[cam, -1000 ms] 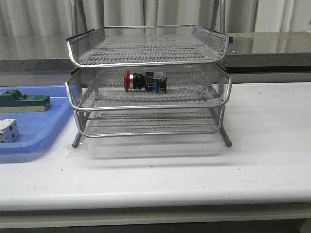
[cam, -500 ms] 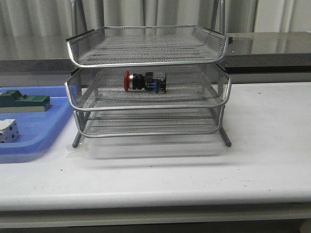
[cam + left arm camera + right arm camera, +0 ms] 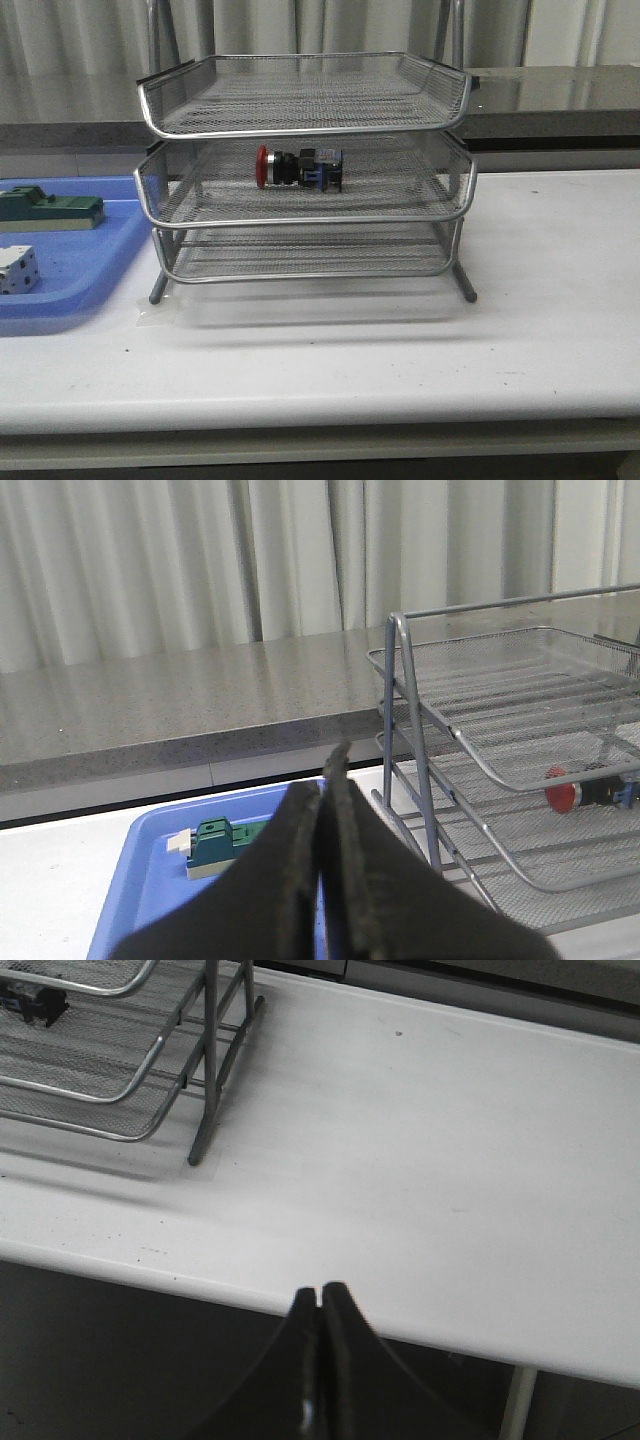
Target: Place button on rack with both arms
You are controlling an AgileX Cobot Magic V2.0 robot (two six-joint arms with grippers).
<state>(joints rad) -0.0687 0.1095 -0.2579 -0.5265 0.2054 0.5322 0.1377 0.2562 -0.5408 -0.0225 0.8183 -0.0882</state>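
One button (image 3: 300, 167) lying sideways on middle tier of rack (image 3: 305, 215), red head leftward. Judged light, rigid, smooth plastic; best pinched across the blocky body, not the round head. Left gripper (image 3: 322, 810) pressed closed, empty; right gripper (image 3: 320, 1305) likewise.
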